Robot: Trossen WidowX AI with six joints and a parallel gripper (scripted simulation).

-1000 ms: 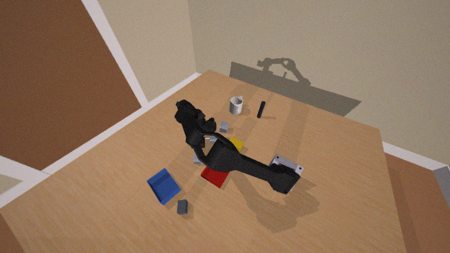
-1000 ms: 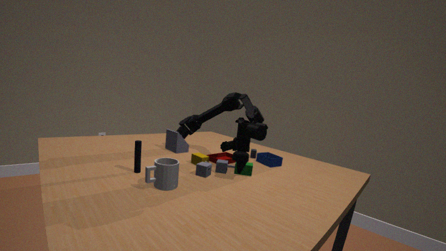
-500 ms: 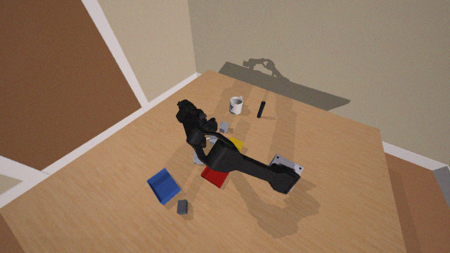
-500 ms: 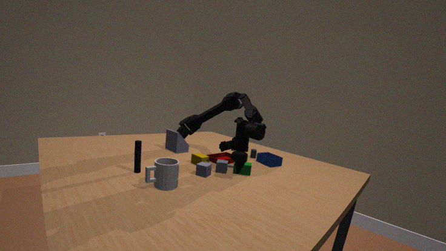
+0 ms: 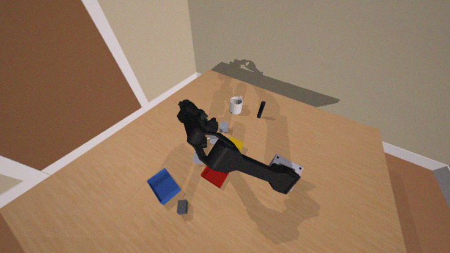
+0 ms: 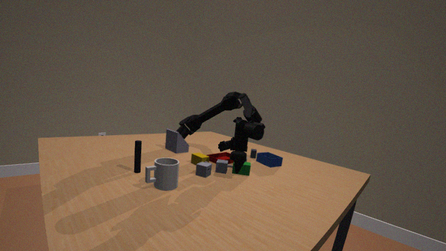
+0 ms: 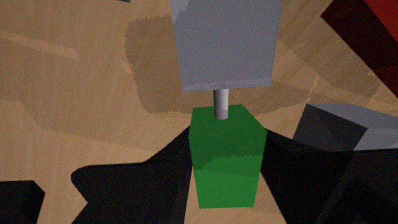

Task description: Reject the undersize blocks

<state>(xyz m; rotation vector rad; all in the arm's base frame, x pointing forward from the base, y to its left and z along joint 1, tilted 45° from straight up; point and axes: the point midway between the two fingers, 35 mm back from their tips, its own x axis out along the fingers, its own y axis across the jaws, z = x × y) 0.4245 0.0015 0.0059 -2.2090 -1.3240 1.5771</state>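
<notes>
1. The claw [image 5: 203, 143] [image 6: 238, 168] [image 7: 218, 127] is gripping the green GO gauge [image 6: 245, 168] [image 7: 225, 160]; its two fingers are pressing on the opposite sides of the handle.
2. The middle steel block [image 5: 213, 140] [image 6: 221, 166] [image 7: 227, 45] is lying directly ahead of the claw, at the upper side of the wrist view. The gauge's pin [image 5: 208, 138] [image 6: 230, 166] [image 7: 221, 105] is pointing towards it, with its long axis running nearly square to the near face.
3. A short part of the pin is showing between handle and block, so the handle is standing apart from the face. The tip is hiding from the wrist view; I am supposing that it is entering the bore, but I am not able to confirm the depth.
4. The coming move is probably asking for a straight push along this axis. A small sideways error could be making a good hole seem undersize, or be shifting the block.
5. Another block [image 5: 197, 157] [image 7: 330, 127] is sitting to the right in the wrist view, and the red reject tray [image 5: 215, 177] [image 6: 222, 156] [image 7: 380, 20] is lying at the upper right.
6. The single arm is doing all the reaching.
7. No brand, label or writing is showing readably.
</notes>
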